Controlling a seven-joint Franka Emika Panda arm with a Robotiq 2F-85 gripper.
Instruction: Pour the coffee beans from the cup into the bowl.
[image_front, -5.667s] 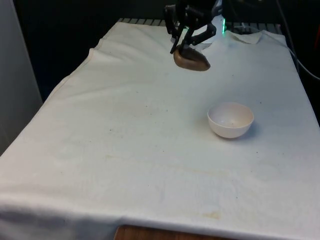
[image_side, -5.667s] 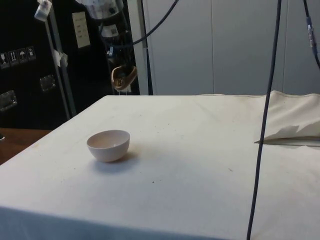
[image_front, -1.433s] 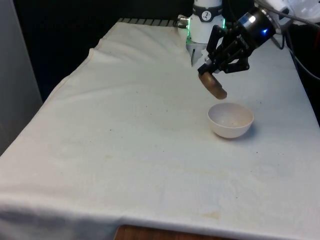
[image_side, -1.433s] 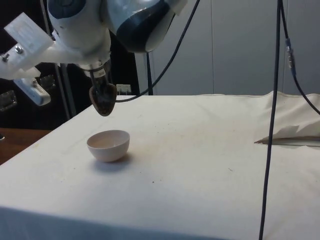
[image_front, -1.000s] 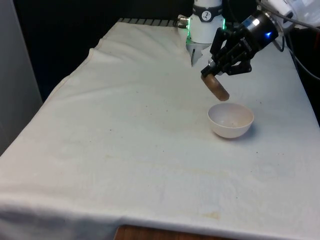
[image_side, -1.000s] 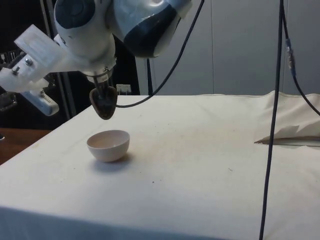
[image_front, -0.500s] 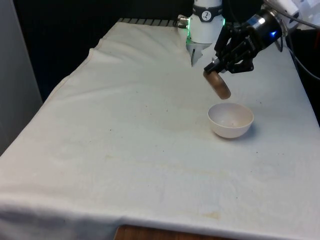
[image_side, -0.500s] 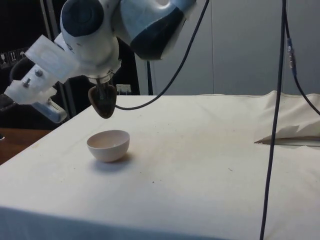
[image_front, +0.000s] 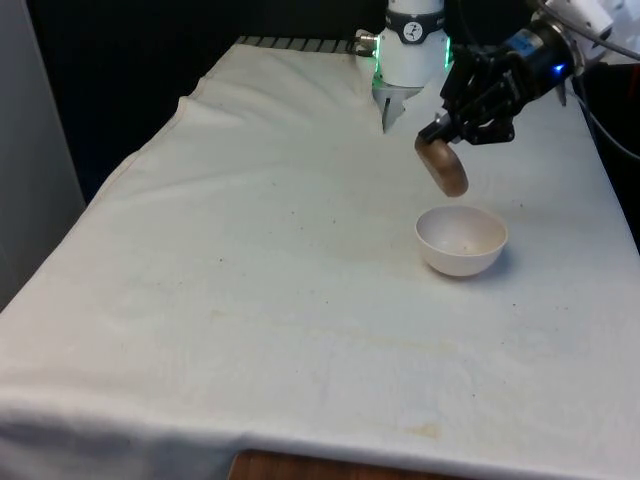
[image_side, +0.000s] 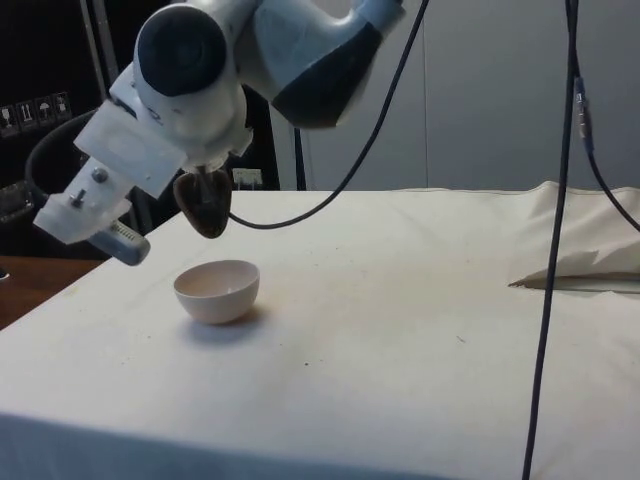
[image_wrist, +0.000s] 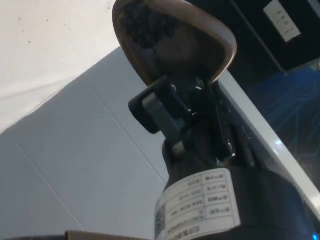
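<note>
Brown and wooden-looking, the cup (image_front: 443, 166) hangs in the air, and we see it pinched by its rim in the black hand (image_front: 436, 134), whose two fingers are closed tight on the cup's edge. In the wrist view the hand (image_wrist: 172, 112) shows one finger (image_wrist: 155, 112) pressed against the cup's wall, and we can make out dark coffee beans (image_wrist: 145, 22) piled inside the cup (image_wrist: 172, 42), towards its far side from the fingers.

From the front, the cup sits just below the hand and is tipped well over, its body slanting down towards the front view's right. It hovers above the far-left part of the white bowl (image_front: 461, 240), clear of the rim and not touching it. From the side we see the cup (image_side: 203, 207) above the bowl (image_side: 217, 290) as well, with open air between them. The bowl stands upright on the white cloth of the worktop (image_front: 250, 280), on the front view's right half.

We see the white arm (image_side: 230, 60) reaching in from the far end, bent over so the wrist angles steeply and the hand (image_side: 207, 182) points mostly sideways, to the front view's left and slightly down. We cannot tell from here whether any beans lie in the bowl.
</note>
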